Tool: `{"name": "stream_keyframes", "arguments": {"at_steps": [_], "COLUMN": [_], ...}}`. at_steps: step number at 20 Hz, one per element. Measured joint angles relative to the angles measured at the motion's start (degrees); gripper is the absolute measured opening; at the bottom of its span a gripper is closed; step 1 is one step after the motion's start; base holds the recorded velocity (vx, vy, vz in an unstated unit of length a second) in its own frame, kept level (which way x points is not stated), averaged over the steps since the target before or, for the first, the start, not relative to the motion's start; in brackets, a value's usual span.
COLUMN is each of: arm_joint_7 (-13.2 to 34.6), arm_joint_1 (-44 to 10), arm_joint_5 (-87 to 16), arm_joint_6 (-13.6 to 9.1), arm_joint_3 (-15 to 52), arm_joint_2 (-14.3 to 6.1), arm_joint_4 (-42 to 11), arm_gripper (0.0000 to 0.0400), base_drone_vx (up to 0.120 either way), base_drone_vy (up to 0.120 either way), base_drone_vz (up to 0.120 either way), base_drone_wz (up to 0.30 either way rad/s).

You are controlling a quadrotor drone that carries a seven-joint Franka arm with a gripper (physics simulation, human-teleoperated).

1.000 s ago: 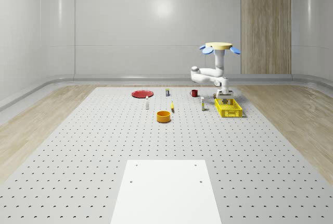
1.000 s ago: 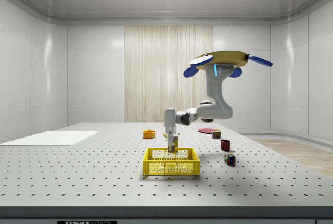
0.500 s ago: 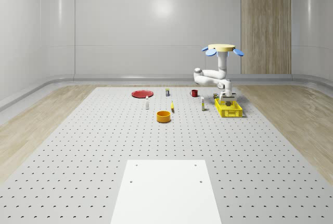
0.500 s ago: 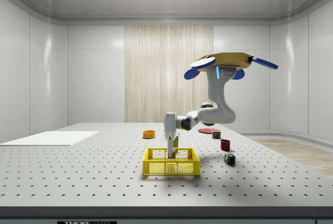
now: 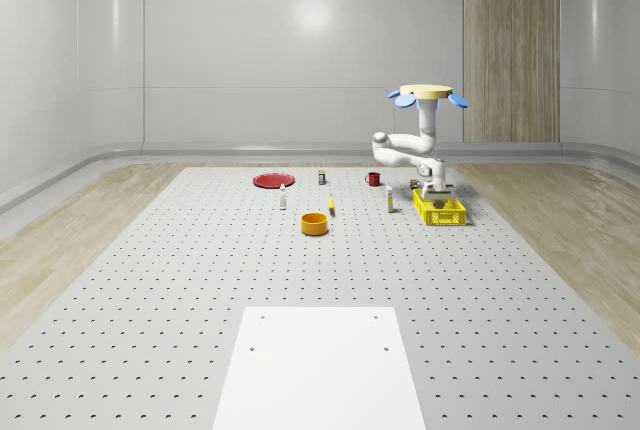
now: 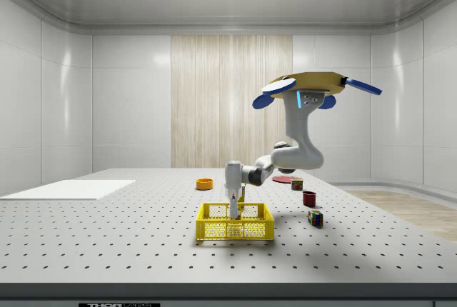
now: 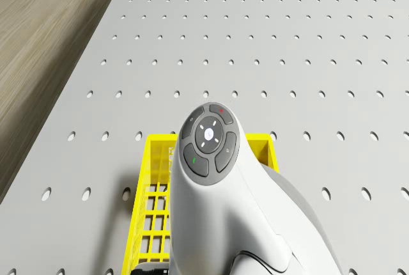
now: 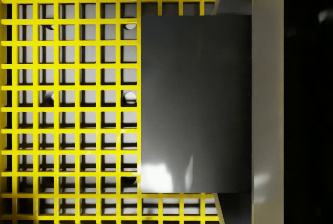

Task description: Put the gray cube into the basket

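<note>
Our end effector (image 6: 233, 214) is down inside the basket (image 6: 235, 223), clamped on the gray cube (image 8: 195, 104). Our drone (image 6: 308, 84) hovers above the counter (image 6: 143, 250) beside it. We think letting go comes next.

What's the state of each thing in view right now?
drone: hovering above the table, beside the basket
gripper: lowered inside the basket, fingers shut on the gray cube
gray cube: held over the basket's grid floor
basket: upright on the table, arm reaching into it
orange bowl: upright on the table
red plate: flat on the table
red mug: upright on the table
</note>
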State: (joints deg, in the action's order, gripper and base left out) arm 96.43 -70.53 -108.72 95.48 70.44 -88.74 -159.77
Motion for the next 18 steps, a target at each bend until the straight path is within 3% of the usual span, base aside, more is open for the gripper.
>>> {"name": "stream_keyframes", "arguments": {"at_steps": [3,6,18], "arm_joint_7": [0.00,-0.03,-0.07], "arm_joint_1": [-0.15,-0.05,1.21], "arm_joint_5": [-0.77,-0.52,6.40], "arm_joint_6": [0.26,0.03,-2.81], "arm_joint_3": [-0.81,-0.49,6.92], "arm_joint_2": [0.10,0.19,0.14], "arm_joint_4": [0.27,0.15,-1.81], "arm_gripper": [0.0323,0.0364,0.0398], "base_drone_vx": [0.000,0.000,0.000], "base_drone_vy": [0.000,0.000,0.000], "base_drone_vz": [0.000,0.000,0.000], "base_drone_wz": [0.000,0.000,0.000]}}
